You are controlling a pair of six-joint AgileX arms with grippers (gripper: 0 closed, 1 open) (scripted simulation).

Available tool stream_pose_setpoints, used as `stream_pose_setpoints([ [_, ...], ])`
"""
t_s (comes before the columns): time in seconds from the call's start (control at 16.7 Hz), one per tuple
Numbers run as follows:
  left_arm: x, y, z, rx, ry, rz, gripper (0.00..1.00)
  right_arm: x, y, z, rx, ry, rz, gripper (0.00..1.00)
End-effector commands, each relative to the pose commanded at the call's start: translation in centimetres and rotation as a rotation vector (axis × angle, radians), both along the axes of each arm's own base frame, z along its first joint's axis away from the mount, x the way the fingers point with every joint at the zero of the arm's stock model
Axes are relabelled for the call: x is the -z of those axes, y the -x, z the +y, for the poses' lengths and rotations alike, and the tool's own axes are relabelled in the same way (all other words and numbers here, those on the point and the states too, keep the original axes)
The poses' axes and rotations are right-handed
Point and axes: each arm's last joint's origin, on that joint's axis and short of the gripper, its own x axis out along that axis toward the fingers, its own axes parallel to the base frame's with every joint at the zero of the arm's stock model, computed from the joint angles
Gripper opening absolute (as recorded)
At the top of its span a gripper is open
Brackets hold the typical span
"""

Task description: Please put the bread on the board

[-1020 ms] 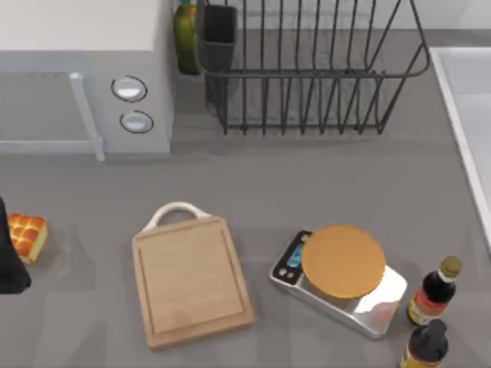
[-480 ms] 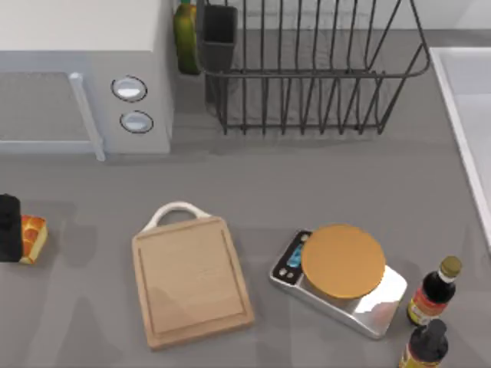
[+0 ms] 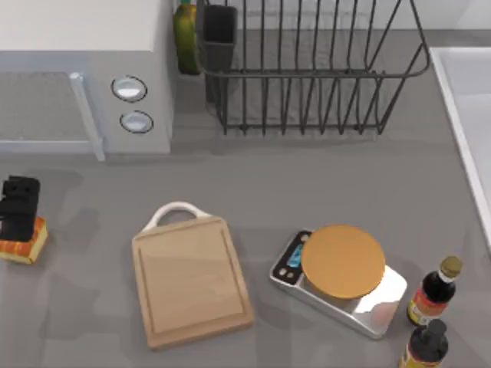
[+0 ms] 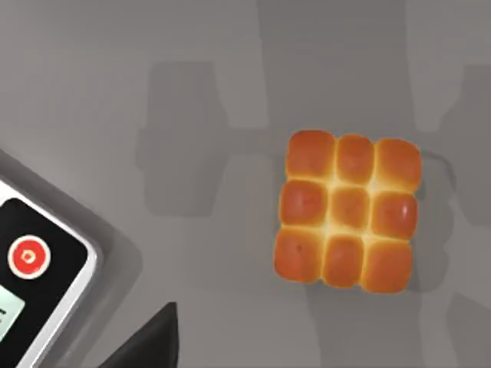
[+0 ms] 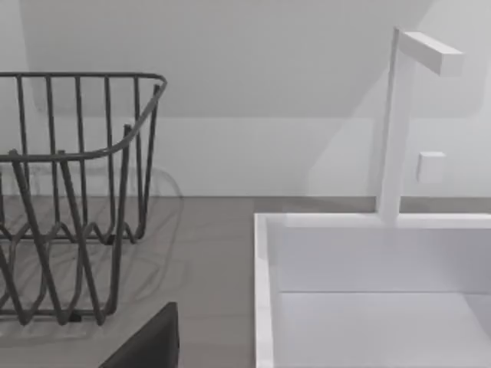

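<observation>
The bread [image 3: 23,244], a small golden-orange loaf scored into bun-like bumps, lies on the grey table at the far left edge. My left gripper [image 3: 19,205] hangs directly over it and covers its far part in the top view. From the left wrist view the bread [image 4: 347,211] lies flat on the table below the camera, whole and untouched. The board [image 3: 191,280], light wood with a white loop handle, lies right of the bread with nothing on it. My right arm is parked at the right, and its wrist view faces the rack and sink.
A silver scale with a round orange plate [image 3: 342,261] stands right of the board, with two dark bottles [image 3: 433,293] beside it. A microwave [image 3: 84,69] and a wire dish rack [image 3: 307,69] line the back. A white sink [image 5: 376,291] sits at the right edge.
My left gripper has moved from the near-left edge toward the back of the table and now sits over the bread. The bread and the board have stayed put.
</observation>
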Motion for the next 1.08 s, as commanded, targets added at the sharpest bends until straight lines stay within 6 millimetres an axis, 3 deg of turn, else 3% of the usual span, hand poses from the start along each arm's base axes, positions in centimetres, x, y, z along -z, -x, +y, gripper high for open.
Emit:
stream_pose_setpoints([
  [0.3,3.3,-5.7,0.2,0.055,-0.011,0.363,1.00,0.0,0.0,0.0,0.000,0.000,0.000,1.00],
  [0.54,4.6,-8.9,0.1,0.098,-0.015,0.504,1.00,0.0,0.0,0.0,0.000,0.000,0.000,1.00],
  [0.72,4.6,-10.1,0.1,0.111,-0.010,0.510,1.00,0.0,0.0,0.0,0.000,0.000,0.000,1.00],
  [1.08,4.5,-10.1,0.2,0.108,-0.009,0.505,1.00,0.0,0.0,0.0,0.000,0.000,0.000,1.00],
])
